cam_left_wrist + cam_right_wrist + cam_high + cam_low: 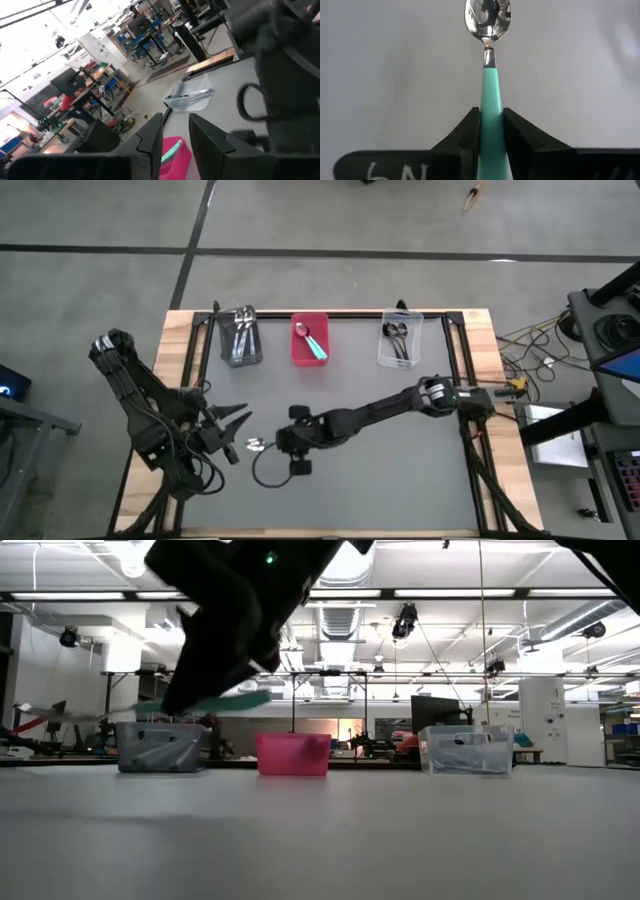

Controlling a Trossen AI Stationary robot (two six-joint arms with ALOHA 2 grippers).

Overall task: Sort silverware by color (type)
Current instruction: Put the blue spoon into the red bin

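My right gripper reaches across to the table's left-middle and is shut on a silver spoon with a teal handle, whose bowl points toward the left arm. My left gripper waits open just left of that bowl, touching nothing; its fingers stand apart in the left wrist view. Along the far edge stand three bins. The grey bin holds pale spoons. The red bin holds a teal-handled spoon. The clear bin holds black spoons. My right gripper pinches the spoon's teal handle between its two fingers, which slant down across the spoon. The neck and silver bowl stick out ahead of the fingertips. The spoon is lifted clear of the table, its handle about level.
The table's wooden rim and dark frame rails run down both sides. A loop of black cable hangs by the right wrist. The grey table top lies bare between the arms and the near edge. The room beyond holds benches and equipment.
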